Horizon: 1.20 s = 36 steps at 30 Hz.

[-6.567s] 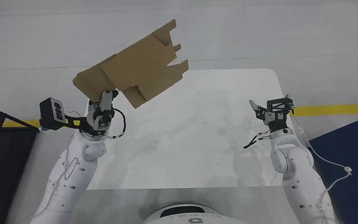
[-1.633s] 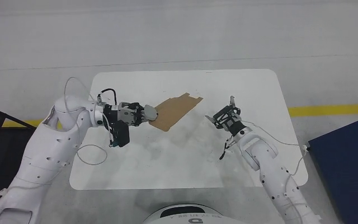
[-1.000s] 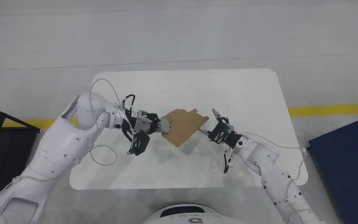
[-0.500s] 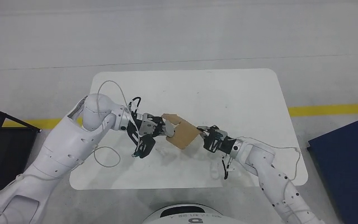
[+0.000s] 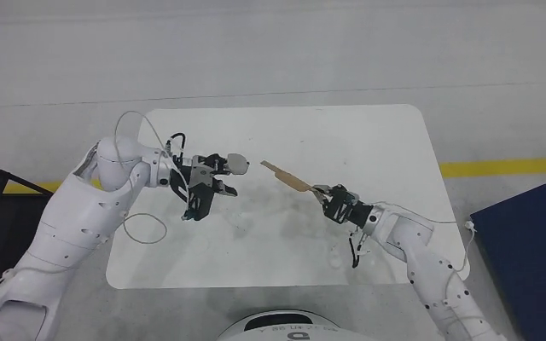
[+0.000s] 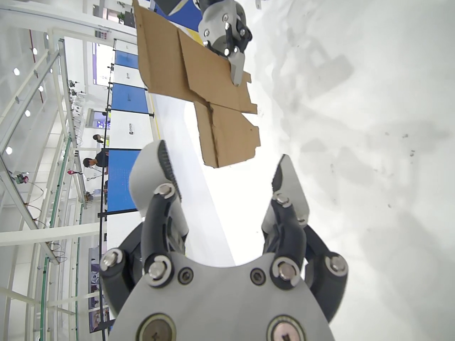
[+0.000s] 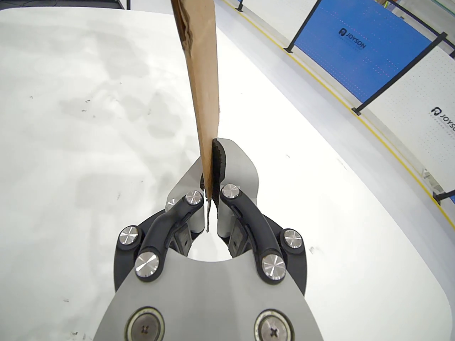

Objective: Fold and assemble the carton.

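The carton (image 5: 287,176) is a flat, unfolded blank of brown cardboard. In the top view it is seen edge-on, as a thin slanted strip just right of the frame's centre. It runs from upper left down to lower right, where it ends in the right end effector (image 5: 328,197).

That end effector is closed tight on the carton's edge. The right wrist view shows the cardboard sheet (image 7: 199,54) pinched between the two pads of the right end effector (image 7: 212,164), with no gap to either side, and rising straight away from them.

The left wrist view looks at the carton's broad face (image 6: 185,72). It shows several creased panels and notched flaps, with the right end effector (image 6: 235,69) clamped on one flap near the edge. No part of the carton touches the table.

The left end effector (image 5: 229,176) sits left of centre in the top view and points toward the carton, with a clear gap between them. Its fingers are spread wide with nothing between them, as the left wrist view shows of the left end effector (image 6: 222,163).

The table (image 5: 384,136) is white with rounded corners, and its surface (image 7: 89,90) bears faint grey smudges. A yellow floor line (image 5: 495,165) runs off toward the right edge of the top view.
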Available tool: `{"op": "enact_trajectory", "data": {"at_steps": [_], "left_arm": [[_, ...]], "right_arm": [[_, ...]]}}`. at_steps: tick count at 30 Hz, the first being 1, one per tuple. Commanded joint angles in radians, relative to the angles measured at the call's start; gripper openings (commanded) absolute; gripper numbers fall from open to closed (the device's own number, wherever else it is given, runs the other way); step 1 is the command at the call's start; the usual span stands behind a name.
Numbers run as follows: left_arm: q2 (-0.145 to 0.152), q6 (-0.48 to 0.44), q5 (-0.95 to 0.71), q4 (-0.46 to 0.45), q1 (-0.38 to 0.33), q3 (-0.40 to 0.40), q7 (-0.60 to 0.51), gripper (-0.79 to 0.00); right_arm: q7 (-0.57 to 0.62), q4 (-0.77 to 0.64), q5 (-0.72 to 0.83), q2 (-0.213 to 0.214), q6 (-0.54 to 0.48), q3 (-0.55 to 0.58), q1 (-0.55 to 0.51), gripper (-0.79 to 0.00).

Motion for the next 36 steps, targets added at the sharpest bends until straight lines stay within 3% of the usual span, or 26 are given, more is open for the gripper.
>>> {"op": "enact_trajectory", "data": {"at_steps": [1,6,11,17,27,29,31,33,36], "left_arm": [[0.004,-0.002,-0.004,-0.016,0.011,-0.004,-0.002,0.000],[-0.002,0.019,-0.063,-0.051,0.016,0.002,-0.052,0.000],[-0.008,0.046,-0.124,-0.059,0.012,-0.003,-0.097,0.000],[-0.009,0.064,-0.131,-0.067,0.020,-0.004,-0.126,0.000],[-0.017,0.007,-0.166,-0.085,0.010,0.030,-0.171,0.000],[-0.021,-0.029,-0.171,-0.084,-0.004,0.047,-0.187,-0.142],[-0.026,-0.076,-0.176,-0.079,-0.020,0.068,-0.196,-0.397],[-0.031,-0.149,-0.167,-0.075,-0.039,0.102,-0.199,-0.409],[-0.041,-0.186,-0.167,-0.068,-0.067,0.145,-0.203,-0.428]], "right_arm": [[0.001,-0.009,-0.005,0.000,0.045,0.005,-0.009,-0.785],[-0.060,-0.015,-0.012,-0.002,0.130,-0.001,-0.027,-0.785],[-0.118,-0.001,0.064,0.004,0.045,0.025,-0.036,-0.785],[-0.118,-0.001,0.064,0.004,0.045,0.025,-0.036,-0.785],[-0.091,-0.027,0.008,0.013,0.005,0.016,-0.045,-0.785],[-0.106,-0.037,-0.010,0.015,0.005,0.014,-0.053,-0.785],[-0.123,-0.047,-0.040,0.019,0.009,0.014,-0.063,-0.785],[-0.131,-0.055,-0.069,0.020,0.036,0.013,-0.073,-0.785],[-0.131,-0.061,-0.101,0.021,0.077,0.001,-0.085,-0.785]]}}
